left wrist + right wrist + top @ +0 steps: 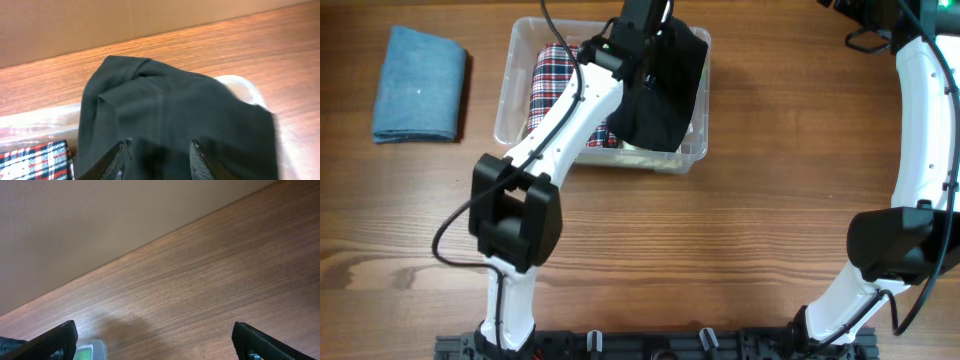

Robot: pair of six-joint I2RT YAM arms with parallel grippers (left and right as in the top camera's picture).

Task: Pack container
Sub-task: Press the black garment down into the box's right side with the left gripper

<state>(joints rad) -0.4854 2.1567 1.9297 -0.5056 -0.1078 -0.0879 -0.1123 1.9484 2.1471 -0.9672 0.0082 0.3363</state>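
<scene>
Left gripper [159,161] sits low over the black cloth [665,95], fingers [121,159] set narrow with a dark fold between them. It looks like a grip, but I cannot tell whether the pads actually pinch the fabric or just rest on it. In the overhead the left arm runs from the lower left of the frame up to the container [503,115], which stands at upper centre on the wooden table [720,250].

The black cloth covers the right half of the container. Its upper right corner spills past the rim, so it is not tucked in yet (judgement: placing step in hand, not finished). A red plaid cloth [552,80] already lies inside along the left half. That likely explains why the black one goes to the right, into the free space beside it.

A folded blue cloth [420,85] lies on the table at upper left, well apart from the container, and is probably next to pack.

Right gripper [155,337] is spread wide with nothing between the fingers. It looks at bare wood near the upper right of the overhead, probably parked there to keep out of the left arm's way.

Next move probably calls for pushing the overhanging corner down inside the rim. The risk is the cloth dragging out when the fingers lift.
</scene>
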